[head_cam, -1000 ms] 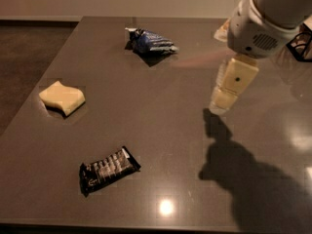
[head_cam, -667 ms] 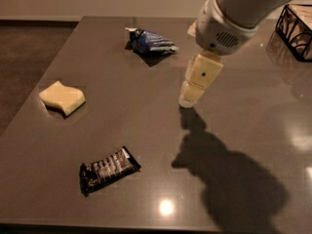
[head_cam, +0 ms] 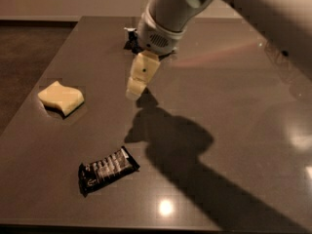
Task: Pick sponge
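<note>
The sponge is a pale yellow foam block with wavy edges, lying on the dark table at the left. My gripper hangs above the middle of the table, its cream fingers pointing down and left. It is to the right of the sponge, clearly apart from it, and holds nothing that I can see.
A black candy-bar wrapper lies near the front left, below the gripper. A dark blue packet at the back is mostly hidden behind the arm. The table's left edge runs just beyond the sponge.
The arm has swung left across the table, carrying the gripper from the right side towards the middle, closer to the sponge. The sponge and wrapper have not moved.
</note>
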You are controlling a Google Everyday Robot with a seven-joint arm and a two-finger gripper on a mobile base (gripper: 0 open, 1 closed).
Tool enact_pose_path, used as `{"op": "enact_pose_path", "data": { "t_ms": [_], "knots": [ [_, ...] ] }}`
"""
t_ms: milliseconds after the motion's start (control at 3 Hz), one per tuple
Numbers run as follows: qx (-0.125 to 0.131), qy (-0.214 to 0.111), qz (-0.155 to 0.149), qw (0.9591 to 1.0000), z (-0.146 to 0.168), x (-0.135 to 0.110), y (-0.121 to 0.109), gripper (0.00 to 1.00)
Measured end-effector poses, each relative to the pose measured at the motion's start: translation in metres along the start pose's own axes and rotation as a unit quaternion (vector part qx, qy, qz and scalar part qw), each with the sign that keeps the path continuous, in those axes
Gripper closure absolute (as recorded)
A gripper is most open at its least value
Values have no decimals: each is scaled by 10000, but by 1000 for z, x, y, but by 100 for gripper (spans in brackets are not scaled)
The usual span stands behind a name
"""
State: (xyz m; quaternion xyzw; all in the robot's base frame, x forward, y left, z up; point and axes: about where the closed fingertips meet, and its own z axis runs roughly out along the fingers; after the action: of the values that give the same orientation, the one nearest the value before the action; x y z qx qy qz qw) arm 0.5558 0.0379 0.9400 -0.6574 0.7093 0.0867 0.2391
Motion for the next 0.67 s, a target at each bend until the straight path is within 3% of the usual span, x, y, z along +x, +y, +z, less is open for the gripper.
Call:
{"op": "enact_pose_path", "data": {
  "t_ms": [667],
  "knots": [
    [-474,-66,-147,9987,80,-64,15,0]
  ]
}}
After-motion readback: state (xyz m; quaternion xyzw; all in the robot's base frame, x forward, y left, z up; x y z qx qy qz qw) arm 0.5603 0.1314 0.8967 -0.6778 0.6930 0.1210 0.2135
